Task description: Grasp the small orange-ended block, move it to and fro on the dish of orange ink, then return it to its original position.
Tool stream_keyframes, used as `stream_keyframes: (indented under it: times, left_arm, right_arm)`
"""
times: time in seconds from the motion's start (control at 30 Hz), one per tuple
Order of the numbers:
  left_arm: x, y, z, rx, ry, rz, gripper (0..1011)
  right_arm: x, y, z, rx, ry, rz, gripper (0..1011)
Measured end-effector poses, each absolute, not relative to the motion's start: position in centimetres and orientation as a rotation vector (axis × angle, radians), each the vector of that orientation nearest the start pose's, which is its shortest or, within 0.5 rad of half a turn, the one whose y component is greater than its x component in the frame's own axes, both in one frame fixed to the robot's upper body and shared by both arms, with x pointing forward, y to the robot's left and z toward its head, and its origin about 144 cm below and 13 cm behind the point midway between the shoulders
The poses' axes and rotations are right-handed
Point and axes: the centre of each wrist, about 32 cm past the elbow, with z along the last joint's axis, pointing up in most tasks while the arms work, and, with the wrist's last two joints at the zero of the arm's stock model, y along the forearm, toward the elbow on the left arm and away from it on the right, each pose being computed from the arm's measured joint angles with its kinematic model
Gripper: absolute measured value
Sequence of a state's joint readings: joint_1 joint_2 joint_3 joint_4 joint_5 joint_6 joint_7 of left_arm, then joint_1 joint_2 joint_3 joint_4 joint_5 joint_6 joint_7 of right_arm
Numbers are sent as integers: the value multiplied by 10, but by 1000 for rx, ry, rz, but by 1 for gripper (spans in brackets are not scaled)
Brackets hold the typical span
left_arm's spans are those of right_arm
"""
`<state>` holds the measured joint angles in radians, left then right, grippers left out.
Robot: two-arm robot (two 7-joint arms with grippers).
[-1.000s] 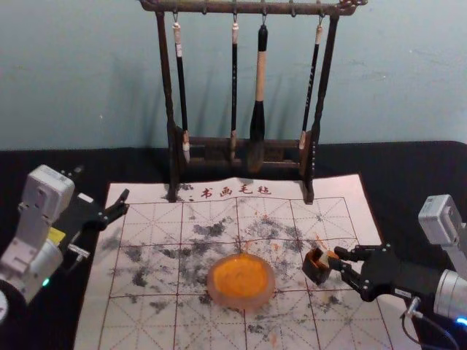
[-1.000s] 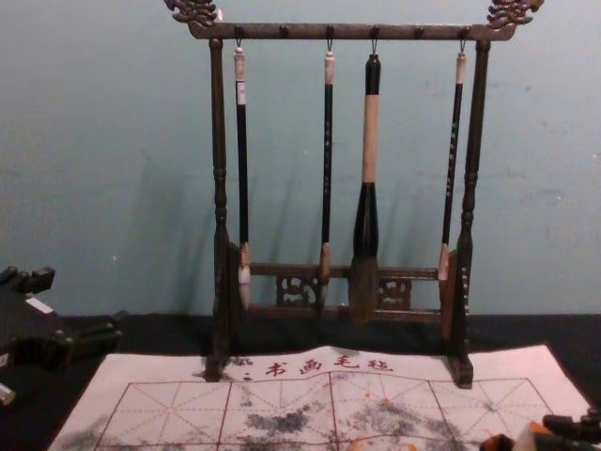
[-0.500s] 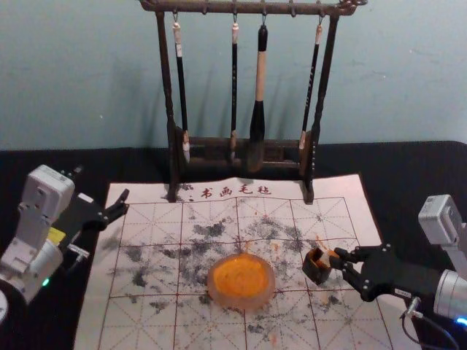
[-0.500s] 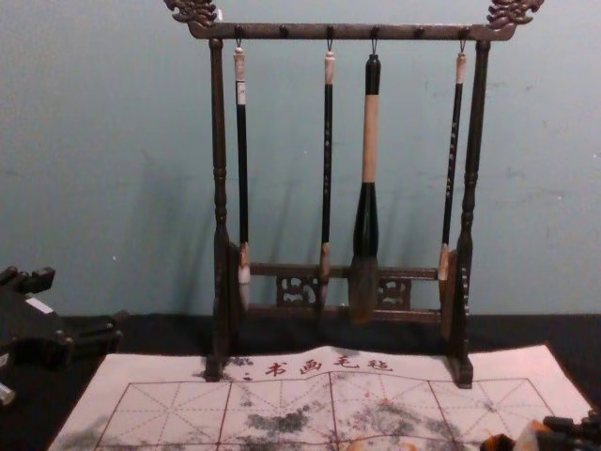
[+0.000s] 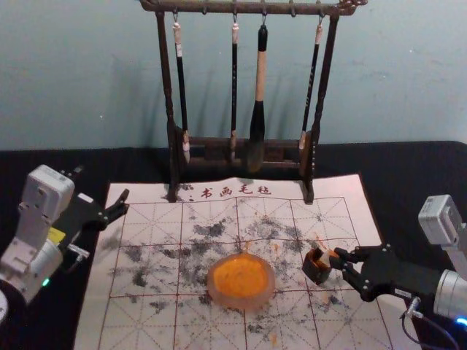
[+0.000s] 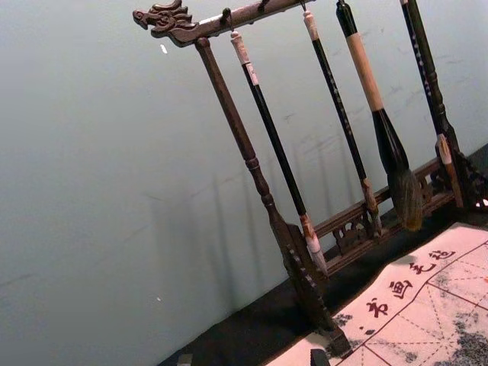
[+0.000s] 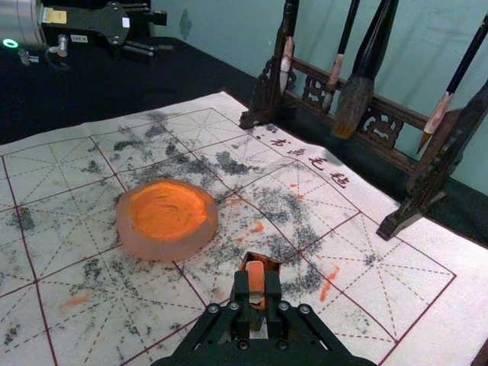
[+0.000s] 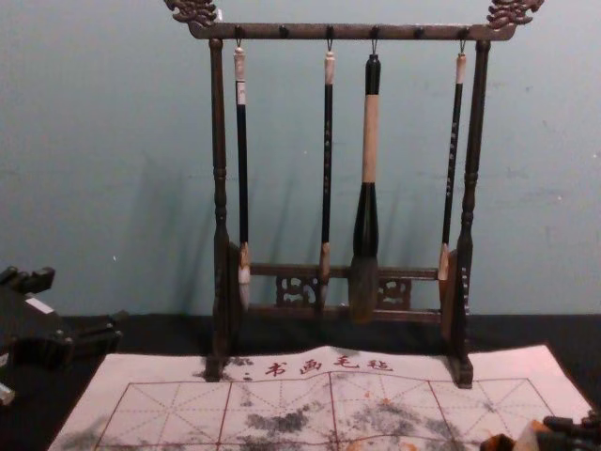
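Observation:
In the head view my right gripper [image 5: 341, 261] is at the right of the mat, shut on the small block [image 5: 328, 257] at the edge of a small dark box [image 5: 317, 267]. The right wrist view shows the block [image 7: 255, 276], its end orange, between the tips of my right gripper [image 7: 256, 293], with the box [image 7: 261, 261] just beyond. Whether the block touches the box I cannot tell. The round dish of orange ink [image 5: 241, 281] lies left of the box. My left gripper [image 5: 102, 188] stays parked, open, at the mat's left edge; its tips also show in the left wrist view.
A dark wooden rack [image 5: 241, 143] with several hanging brushes stands at the mat's back edge. The white gridded mat [image 5: 146, 319] has grey and orange stains and lies on a black cloth [image 5: 416, 164]. A wall is behind.

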<state>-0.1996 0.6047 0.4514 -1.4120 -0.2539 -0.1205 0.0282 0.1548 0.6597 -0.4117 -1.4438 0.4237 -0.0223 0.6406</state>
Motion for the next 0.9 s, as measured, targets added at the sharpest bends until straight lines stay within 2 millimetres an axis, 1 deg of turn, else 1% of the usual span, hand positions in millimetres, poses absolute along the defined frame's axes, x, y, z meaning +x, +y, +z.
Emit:
stream_keyframes:
  times: [0.9]
  left_arm:
    - [489,310,1140,304,-285,1248,1001]
  right_arm:
    - [478,-334,1146,-301,-11,-664,84]
